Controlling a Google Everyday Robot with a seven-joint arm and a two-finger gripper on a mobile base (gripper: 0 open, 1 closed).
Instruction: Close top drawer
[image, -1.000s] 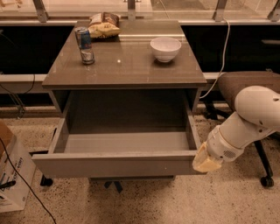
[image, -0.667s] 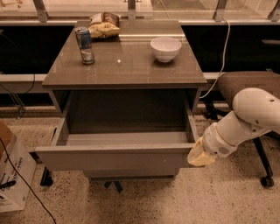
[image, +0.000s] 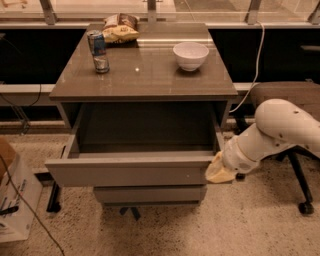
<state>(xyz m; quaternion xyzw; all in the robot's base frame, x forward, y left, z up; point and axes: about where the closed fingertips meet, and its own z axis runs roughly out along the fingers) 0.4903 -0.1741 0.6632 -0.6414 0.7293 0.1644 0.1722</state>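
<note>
camera view: the top drawer (image: 130, 173) stands pulled well out toward the near side of the cabinet (image: 150, 80), so the closing is not done; my judgement is that most of the push is left; my gripper (image: 219, 173) sits at the right end of the drawer's front panel, touching or just beside it; whether it is spread or pressed together i cannot tell; the drawer's deep grey box looks empty as far as i can see into it; on the cabinet top, a white bowl (image: 190, 55) at far right shows nothing inside; a can (image: 98, 50) stands at far left, with a snack bag (image: 120, 30) behind it; a shallower drawer (image: 150, 194) below is shut
</note>
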